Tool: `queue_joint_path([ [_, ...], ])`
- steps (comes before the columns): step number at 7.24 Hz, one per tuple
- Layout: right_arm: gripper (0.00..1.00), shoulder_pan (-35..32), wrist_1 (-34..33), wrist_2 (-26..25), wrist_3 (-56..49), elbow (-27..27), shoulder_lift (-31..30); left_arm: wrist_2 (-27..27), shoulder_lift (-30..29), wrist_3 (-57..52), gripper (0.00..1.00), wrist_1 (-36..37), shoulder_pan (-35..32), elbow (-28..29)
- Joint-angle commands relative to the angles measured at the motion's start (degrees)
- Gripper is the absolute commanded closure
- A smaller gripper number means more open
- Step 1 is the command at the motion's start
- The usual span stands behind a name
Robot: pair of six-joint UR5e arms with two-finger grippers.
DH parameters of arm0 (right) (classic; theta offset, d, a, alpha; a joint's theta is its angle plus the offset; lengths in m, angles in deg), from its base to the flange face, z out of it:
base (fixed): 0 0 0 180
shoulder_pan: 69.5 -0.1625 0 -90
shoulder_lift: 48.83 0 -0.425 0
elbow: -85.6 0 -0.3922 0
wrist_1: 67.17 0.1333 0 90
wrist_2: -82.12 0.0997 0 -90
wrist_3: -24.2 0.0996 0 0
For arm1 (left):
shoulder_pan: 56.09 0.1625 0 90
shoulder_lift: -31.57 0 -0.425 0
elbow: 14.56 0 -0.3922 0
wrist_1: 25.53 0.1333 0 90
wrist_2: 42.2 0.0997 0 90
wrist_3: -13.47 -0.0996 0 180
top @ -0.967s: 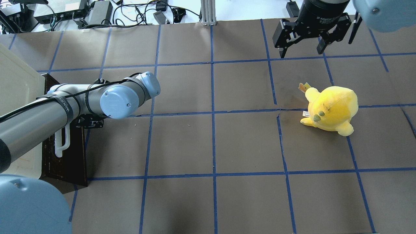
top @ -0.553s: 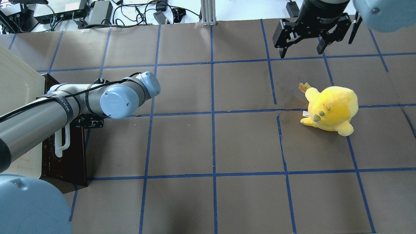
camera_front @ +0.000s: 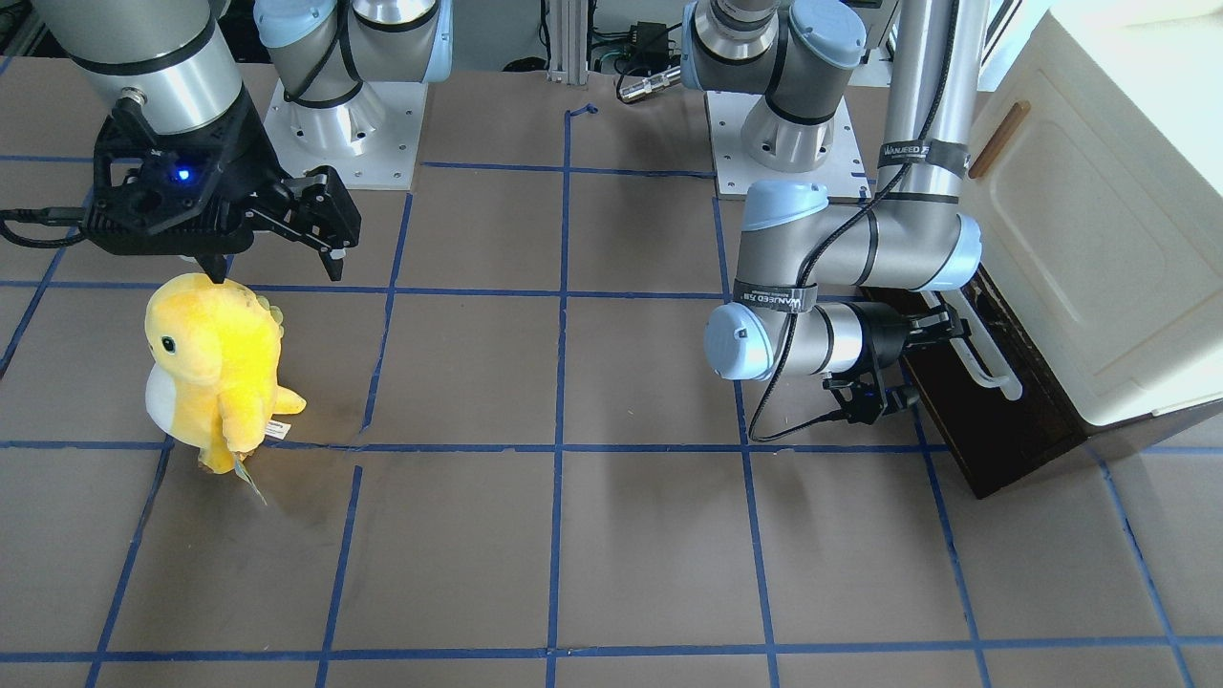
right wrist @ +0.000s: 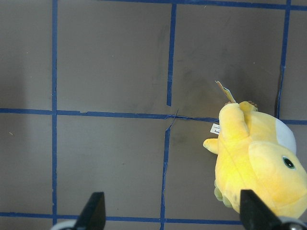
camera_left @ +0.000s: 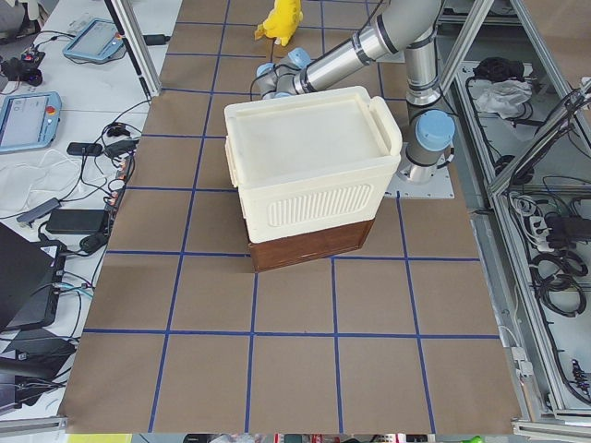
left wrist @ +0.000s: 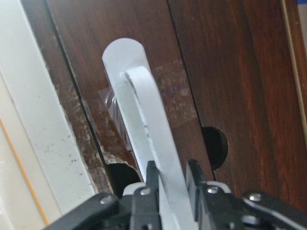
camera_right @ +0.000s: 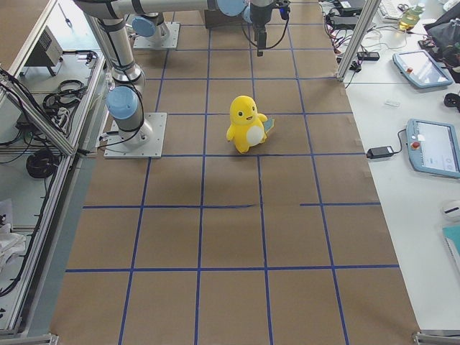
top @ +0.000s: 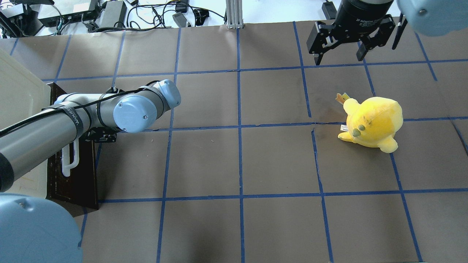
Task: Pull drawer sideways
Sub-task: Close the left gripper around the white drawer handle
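Observation:
The drawer (top: 75, 175) has a dark brown wooden front and sits at the bottom of the cream cabinet (top: 18, 95) at the table's left end. It also shows in the front-facing view (camera_front: 1003, 430). Its long white bar handle (top: 69, 162) (camera_front: 989, 368) runs along the front. My left gripper (camera_front: 941, 330) reaches in sideways and is shut on the handle. The left wrist view shows both fingers (left wrist: 194, 179) clamped on the white bar (left wrist: 144, 120). My right gripper (top: 340, 56) hangs open and empty at the far right, above the table.
A yellow plush toy (top: 373, 122) stands on the brown paper at the right, just below the right gripper (camera_front: 277, 268). The cabinet door panel with a small brown handle (camera_front: 998, 139) faces upward. Cables and boxes (top: 91, 14) lie beyond the far edge.
My left arm's elbow has edged a few pixels to the right. The drawer front and the right arm show no clear movement.

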Motion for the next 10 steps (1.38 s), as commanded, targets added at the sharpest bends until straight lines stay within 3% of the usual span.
queue_joint_path([
  [1,0.00,0.00,0.00,0.00,0.00,0.00,0.00,-0.01,-0.01,-0.17,0.71,0.08,-0.27,0.29],
  [10,0.00,0.00,0.00,0.00,0.00,0.00,0.00,-0.89,-0.88,-0.17,0.71,0.08,-2.28,1.88],
])
